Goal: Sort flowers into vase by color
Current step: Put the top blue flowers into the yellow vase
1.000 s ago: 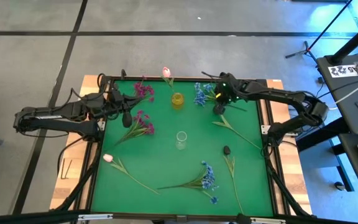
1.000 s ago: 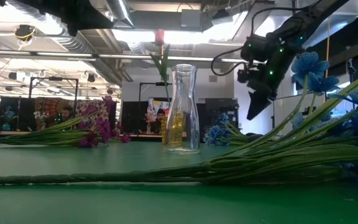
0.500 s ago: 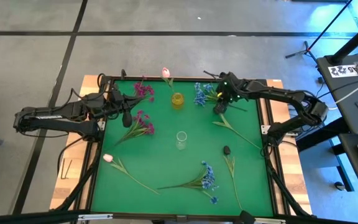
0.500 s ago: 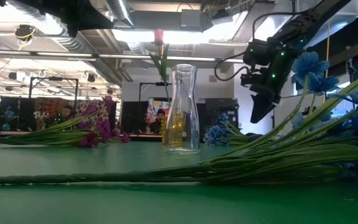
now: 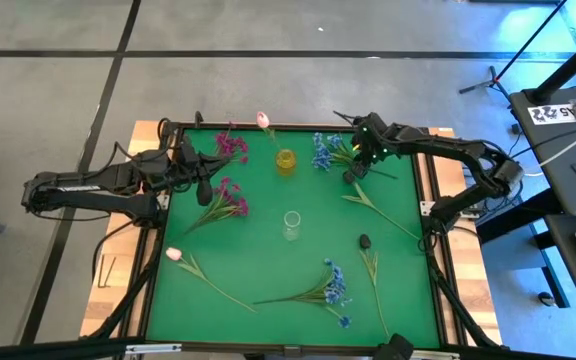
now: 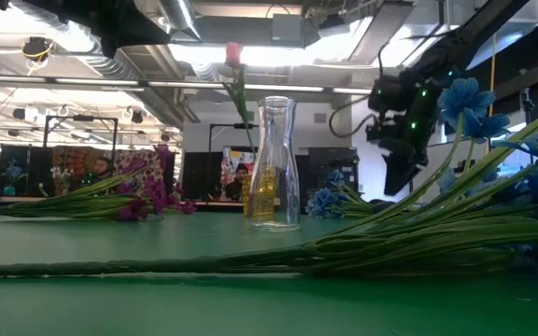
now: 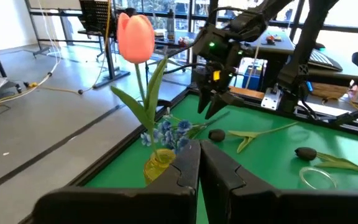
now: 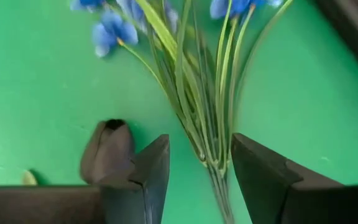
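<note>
A pink tulip [image 5: 264, 119] stands with its stem in the yellow vase [image 5: 286, 160] at the far middle. The clear vase [image 5: 291, 224] stands at the centre. A blue spray [image 5: 325, 150] lies flat at the far right. My right gripper [image 8: 197, 146] hangs open over the spray's stems [image 8: 194, 124], one finger on either side and pointing steeply down. A dark bud [image 8: 109, 149] lies beside one finger. My left gripper [image 5: 204, 192] waits shut at the left, above a magenta cluster [image 5: 230, 200].
More flowers lie flat on the green mat: a second magenta cluster [image 5: 231, 147] at the far left, a pink tulip [image 5: 174, 254] near left, a blue spray [image 5: 333, 285] near the middle and a dark bud [image 5: 364, 241] with its stem at the right.
My right gripper has gone a little toward the table's right edge and down over the stems of the far blue spray. Its fingers have opened.
</note>
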`<move>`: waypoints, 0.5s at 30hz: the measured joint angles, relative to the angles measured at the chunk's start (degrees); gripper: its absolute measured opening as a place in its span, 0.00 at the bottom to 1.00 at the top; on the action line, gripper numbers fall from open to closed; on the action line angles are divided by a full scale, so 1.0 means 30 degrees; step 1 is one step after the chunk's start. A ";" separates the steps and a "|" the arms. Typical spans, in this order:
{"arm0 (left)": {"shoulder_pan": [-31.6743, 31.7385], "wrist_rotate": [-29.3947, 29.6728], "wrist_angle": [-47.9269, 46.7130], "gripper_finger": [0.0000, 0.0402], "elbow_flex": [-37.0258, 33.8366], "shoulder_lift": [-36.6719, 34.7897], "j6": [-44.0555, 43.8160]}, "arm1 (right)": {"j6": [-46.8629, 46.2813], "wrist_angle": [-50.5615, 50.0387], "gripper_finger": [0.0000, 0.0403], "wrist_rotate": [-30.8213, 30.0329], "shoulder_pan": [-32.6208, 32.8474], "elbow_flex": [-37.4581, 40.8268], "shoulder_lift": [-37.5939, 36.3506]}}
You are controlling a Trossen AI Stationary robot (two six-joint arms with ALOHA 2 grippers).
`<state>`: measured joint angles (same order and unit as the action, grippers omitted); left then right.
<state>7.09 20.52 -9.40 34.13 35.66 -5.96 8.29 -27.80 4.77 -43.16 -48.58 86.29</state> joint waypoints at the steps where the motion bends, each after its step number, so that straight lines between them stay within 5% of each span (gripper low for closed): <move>1: -0.0007 -0.0077 -0.0142 0.02 0.0000 0.0000 -0.0012 | 0.0062 -0.0094 0.42 -0.0015 0.0000 0.0001 0.0364; 15: 0.0000 -0.0157 -0.0558 0.02 0.0000 0.0000 -0.0051 | 0.0408 0.0772 0.42 -0.1155 0.0022 -0.0038 0.3115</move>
<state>7.09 20.05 -11.07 34.13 35.66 -6.11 9.52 -25.48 1.30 -43.09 -48.69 95.64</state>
